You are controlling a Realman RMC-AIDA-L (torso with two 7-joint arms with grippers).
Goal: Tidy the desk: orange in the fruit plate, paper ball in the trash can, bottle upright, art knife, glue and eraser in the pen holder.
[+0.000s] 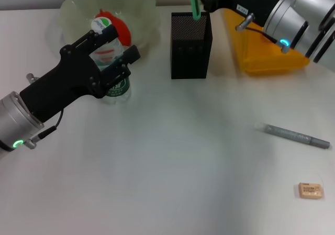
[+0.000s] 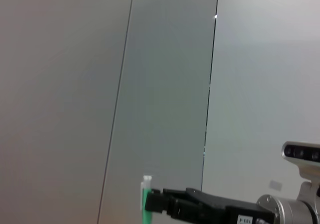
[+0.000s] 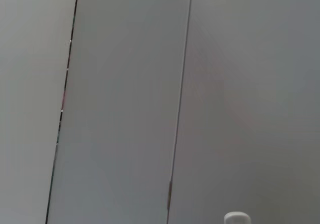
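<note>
- At the left of the head view, the left claw (image 1: 112, 49) is partly open at the bottle (image 1: 111, 62), which stands upright on the counter (image 1: 172, 161) just in front of the clear fruit plate (image 1: 107, 10). An orange-red fruit (image 1: 121, 30) already lies in that plate, right behind the bottle cap.
- For this arm the sound move would be to keep still, so the bottle does not tip again.
- At upper centre, the black mesh pen holder (image 1: 191, 46) stands upright. The right claw (image 1: 198, 3) pinches a green stick, probably the glue (image 1: 194, 7), directly over the holder's opening; the left wrist view shows the same stick (image 2: 146, 199) upright in that claw (image 2: 152, 203).
- The step in hand looks like dropping the glue in. It should stay vertical, be lowered until its tip is inside the rim, and only then be released, without nudging the light holder.
- Behind the right arm, at upper right, sits a yellow bin (image 1: 267, 52).
- At lower right, the grey art knife (image 1: 296, 135) and the eraser (image 1: 310, 190) lie apart on the counter, not yet collected.
- No paper ball is visible.
</note>
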